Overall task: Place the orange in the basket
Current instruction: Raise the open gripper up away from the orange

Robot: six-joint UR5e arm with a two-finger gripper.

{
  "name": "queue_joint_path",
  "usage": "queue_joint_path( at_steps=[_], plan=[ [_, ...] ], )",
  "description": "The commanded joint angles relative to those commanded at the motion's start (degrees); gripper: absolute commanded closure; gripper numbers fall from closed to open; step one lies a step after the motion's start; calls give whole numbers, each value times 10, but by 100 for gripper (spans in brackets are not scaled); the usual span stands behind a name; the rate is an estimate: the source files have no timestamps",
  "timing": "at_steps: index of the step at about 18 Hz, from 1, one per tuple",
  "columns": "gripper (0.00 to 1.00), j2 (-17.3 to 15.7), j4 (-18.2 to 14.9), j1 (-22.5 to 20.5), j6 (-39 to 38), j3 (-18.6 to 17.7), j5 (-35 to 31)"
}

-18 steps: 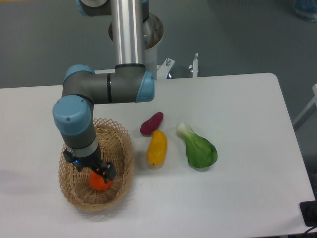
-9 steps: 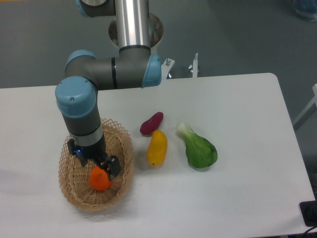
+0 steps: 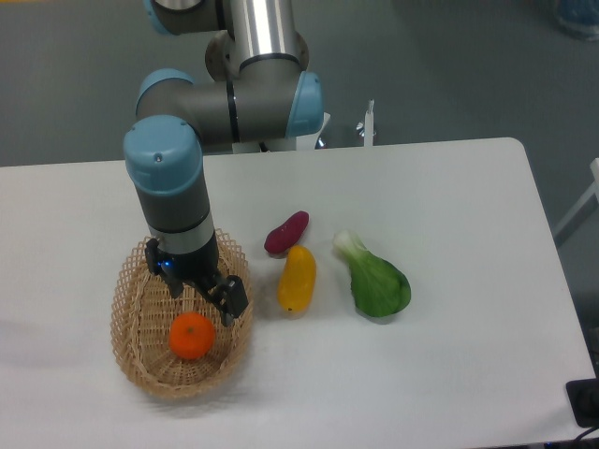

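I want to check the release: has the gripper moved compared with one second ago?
Yes. The gripper has risen up and to the right, away from the orange, which stays in the basket.

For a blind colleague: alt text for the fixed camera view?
An orange sits inside a wicker basket on a white table, the robot hand just above it. Right of the basket lie three other produce items.

Robotics lab: UR5e arm (image 3: 173,201) mounted at bare white table (image 3: 449,234), grey floor (image 3: 449,65) behind, produce props laid out.
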State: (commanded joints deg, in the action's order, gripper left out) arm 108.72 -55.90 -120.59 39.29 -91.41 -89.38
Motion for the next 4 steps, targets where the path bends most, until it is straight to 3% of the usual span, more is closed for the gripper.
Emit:
queue_joint_path(
  at_steps=[4],
  plan=[
    [0,-1,5,0,0,-11,0]
  ],
)
